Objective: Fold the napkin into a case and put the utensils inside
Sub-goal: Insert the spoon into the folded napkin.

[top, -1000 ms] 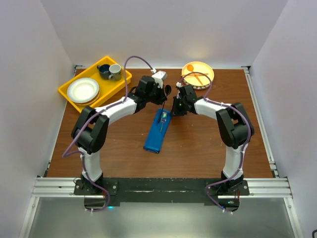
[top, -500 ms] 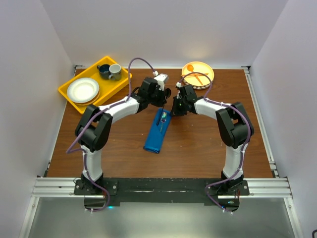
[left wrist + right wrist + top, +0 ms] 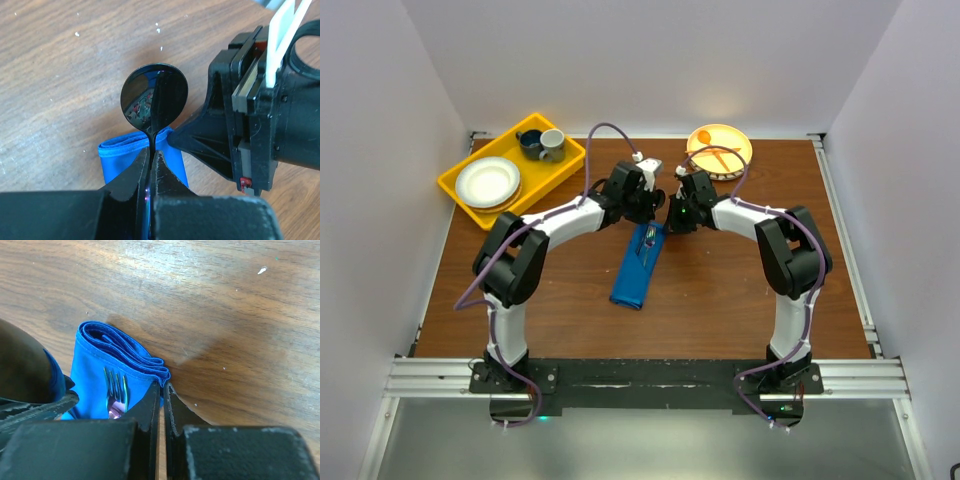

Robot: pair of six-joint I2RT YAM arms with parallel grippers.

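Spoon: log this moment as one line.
left gripper shut on spoon, bowl beyond case end | fork tines on case | right gripper shut at case edge

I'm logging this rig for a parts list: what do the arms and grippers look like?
Left arm and right arm: white links, black joints, a looping purple cable each. Left gripper and right gripper: black, two blocky tapered fingers.

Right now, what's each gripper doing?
Left gripper: closed on the spoon, by its handle.
Right gripper: closed at the case edge; grip on cloth unclear.
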